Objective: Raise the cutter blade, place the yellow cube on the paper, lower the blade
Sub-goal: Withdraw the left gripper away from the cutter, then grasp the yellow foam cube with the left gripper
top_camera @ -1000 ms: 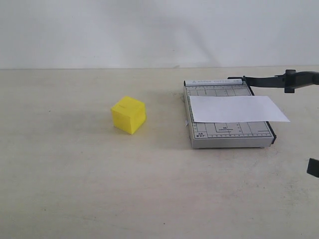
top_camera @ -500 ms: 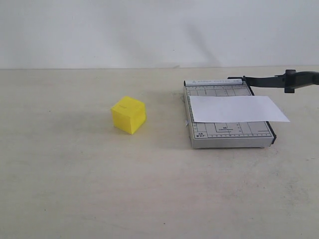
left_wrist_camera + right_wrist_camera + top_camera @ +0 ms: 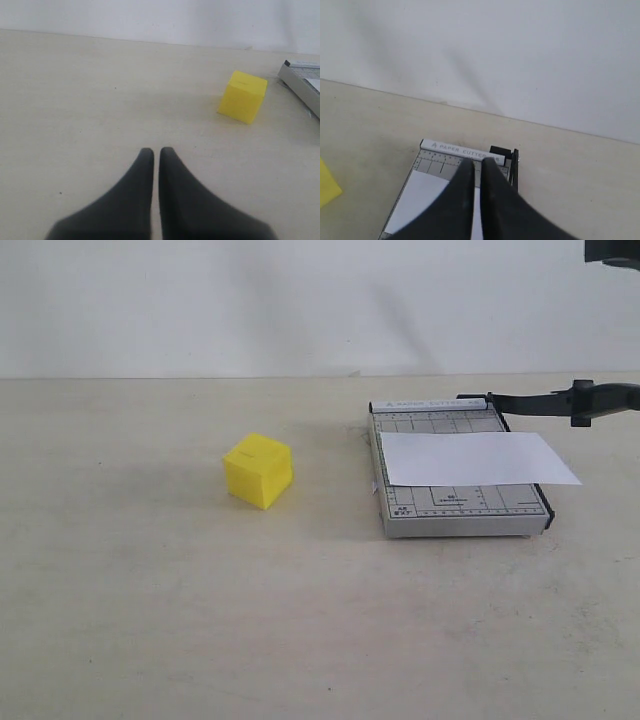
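**Cube waits on the desk, paper on the board**

The yellow cube (image 3: 258, 471) sits on the bare desk (image 3: 150, 620), well apart from the grey board (image 3: 460, 515). The paper (image 3: 475, 459) lies flat across the board, one end overhanging. The cutter blade (image 3: 540, 402) juts sideways from its far-corner hinge, off the paper. The left tool (image 3: 151, 150) and the right tool (image 3: 476, 162) are each pressed together, holding nothing.
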